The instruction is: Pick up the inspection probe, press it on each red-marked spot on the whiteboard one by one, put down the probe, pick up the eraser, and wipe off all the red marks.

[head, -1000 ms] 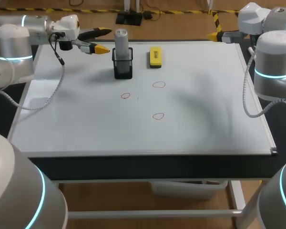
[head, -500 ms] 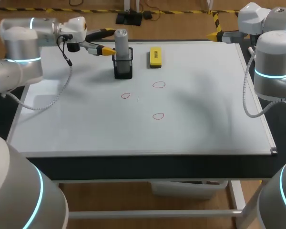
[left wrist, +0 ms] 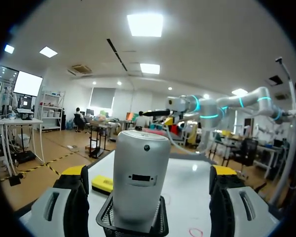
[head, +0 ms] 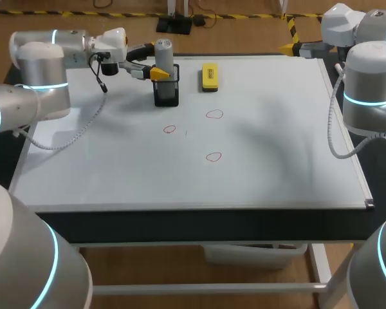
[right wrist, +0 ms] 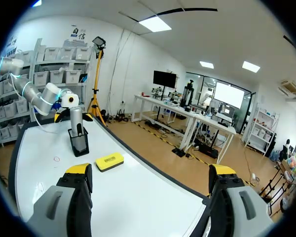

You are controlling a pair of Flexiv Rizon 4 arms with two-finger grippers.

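The left gripper [head: 154, 61] has slid right to the probe [head: 163, 56] in its holder [head: 166, 93], fingers wide on either side, not gripping.

**Arm hardware: appearance**

Housings of left arm [head: 42, 71] and right arm [head: 370, 84] silver-grey, rounded, with cyan light rings at joints. Grey cable [head: 83, 125] loops off each wrist. Fingers [left wrist: 52, 210] grey-white, black inner faces; fingertips [left wrist: 74, 171] bright yellow.
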